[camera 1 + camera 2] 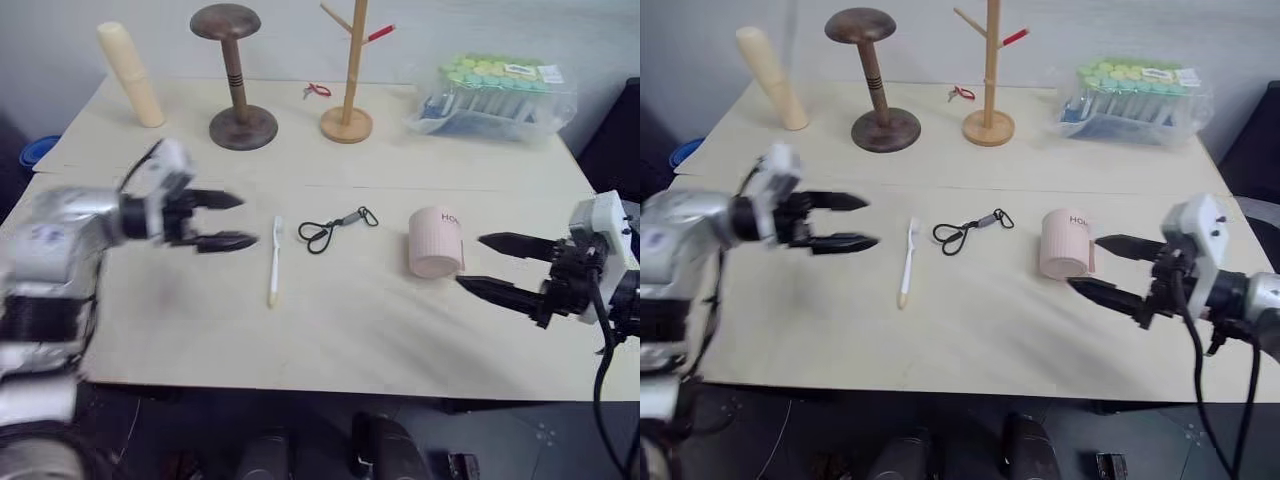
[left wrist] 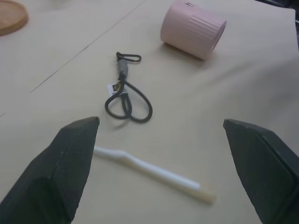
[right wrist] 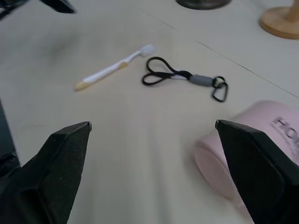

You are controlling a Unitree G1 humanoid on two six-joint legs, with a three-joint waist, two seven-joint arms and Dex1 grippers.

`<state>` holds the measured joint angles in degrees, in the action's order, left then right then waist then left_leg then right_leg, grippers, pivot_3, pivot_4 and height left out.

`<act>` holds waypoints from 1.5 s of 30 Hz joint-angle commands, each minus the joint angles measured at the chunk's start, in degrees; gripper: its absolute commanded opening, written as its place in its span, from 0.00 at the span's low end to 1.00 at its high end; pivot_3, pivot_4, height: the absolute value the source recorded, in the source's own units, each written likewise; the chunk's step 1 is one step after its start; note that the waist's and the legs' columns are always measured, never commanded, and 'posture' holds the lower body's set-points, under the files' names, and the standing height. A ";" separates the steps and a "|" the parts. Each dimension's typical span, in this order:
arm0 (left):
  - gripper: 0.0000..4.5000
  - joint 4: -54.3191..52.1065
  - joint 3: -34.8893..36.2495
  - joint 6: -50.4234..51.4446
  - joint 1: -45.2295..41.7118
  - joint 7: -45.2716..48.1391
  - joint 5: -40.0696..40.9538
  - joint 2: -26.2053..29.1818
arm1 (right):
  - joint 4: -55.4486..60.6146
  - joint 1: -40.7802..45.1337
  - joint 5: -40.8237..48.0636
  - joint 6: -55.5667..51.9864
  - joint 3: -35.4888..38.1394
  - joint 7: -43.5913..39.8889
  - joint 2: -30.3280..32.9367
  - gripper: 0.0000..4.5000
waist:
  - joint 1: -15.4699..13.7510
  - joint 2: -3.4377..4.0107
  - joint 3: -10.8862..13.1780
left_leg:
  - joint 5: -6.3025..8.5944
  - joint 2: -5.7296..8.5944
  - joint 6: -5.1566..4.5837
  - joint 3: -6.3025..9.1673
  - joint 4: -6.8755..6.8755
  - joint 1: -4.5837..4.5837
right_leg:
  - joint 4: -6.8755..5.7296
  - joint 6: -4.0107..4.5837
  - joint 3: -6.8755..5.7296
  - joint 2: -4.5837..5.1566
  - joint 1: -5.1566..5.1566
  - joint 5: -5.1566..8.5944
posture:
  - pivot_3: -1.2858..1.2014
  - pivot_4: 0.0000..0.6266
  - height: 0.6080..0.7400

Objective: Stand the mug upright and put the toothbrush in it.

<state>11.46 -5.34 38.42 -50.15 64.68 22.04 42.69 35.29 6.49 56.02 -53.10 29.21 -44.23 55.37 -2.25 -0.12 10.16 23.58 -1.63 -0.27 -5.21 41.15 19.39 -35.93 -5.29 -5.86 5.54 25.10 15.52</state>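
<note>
Two grippers, left point(image 1: 232, 220) and right point(image 1: 488, 262), spread empty beside toothbrush point(image 1: 275, 260) and toppled mug point(image 1: 436, 242), lettering visible from overhead.

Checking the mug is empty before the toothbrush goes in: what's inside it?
The mug lies on its side on the table, and its mouth faces away from every view, so its inside is hidden.
</note>
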 commanded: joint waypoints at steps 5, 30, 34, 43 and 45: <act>1.00 22.17 -11.31 -8.66 -16.50 -5.31 -14.13 -14.01 | 8.13 1.83 -0.73 0.11 -2.13 12.19 -1.54 0.98 | 0.12 -0.11 0.06 | 0.00 -0.01 0.00 -0.01 -0.06 0.06 | 0.06 -0.02 -0.01 -0.05 0.05 -0.01 | 0.52 0.24 1.00; 0.03 62.69 -10.01 -24.80 -27.99 -21.28 -30.85 -34.86 | 12.62 -5.38 0.95 1.37 4.59 20.87 -2.47 1.00 | -0.07 -0.26 0.14 | 0.04 -0.01 -0.13 -0.02 -0.08 0.14 | 0.15 -0.09 -0.04 -0.01 0.08 -0.05 | 0.52 0.24 1.00; 0.01 61.34 -7.09 -24.33 -28.36 -18.96 -29.29 -33.81 | 11.67 -2.99 1.97 1.00 3.34 21.43 -1.62 1.00 | -0.05 -0.26 0.15 | 0.04 -0.01 -0.13 -0.03 -0.07 0.14 | 0.15 -0.09 -0.04 -0.01 0.08 -0.05 | 0.52 0.24 1.00; 0.01 36.44 3.08 -6.54 -22.36 -16.83 -23.83 -14.55 | 8.44 2.60 1.88 1.81 -4.53 20.60 -2.42 1.00 | 1.60 -0.25 0.14 | 0.03 -0.07 -0.11 -0.05 -0.11 0.30 | 0.06 -0.09 -0.05 -0.03 0.35 -0.05 | 0.52 0.24 1.00; 0.01 23.51 5.50 1.20 -13.35 -16.09 -23.70 -6.35 | 7.26 4.55 1.81 2.63 -7.23 18.67 -2.75 1.00 | 2.43 -0.22 0.12 | 0.02 -0.09 -0.11 -0.08 -0.15 0.22 | 0.05 -0.07 -0.07 -0.02 0.35 -0.04 | 0.52 0.24 1.00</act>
<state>43.26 -2.03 33.41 -68.11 47.75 -2.23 32.57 42.91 10.14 57.60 -52.12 22.59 -24.03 53.05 0.19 -0.33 10.28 23.60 -1.72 -0.37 -5.30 40.98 19.56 -35.89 -5.34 -5.93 5.53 25.45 15.49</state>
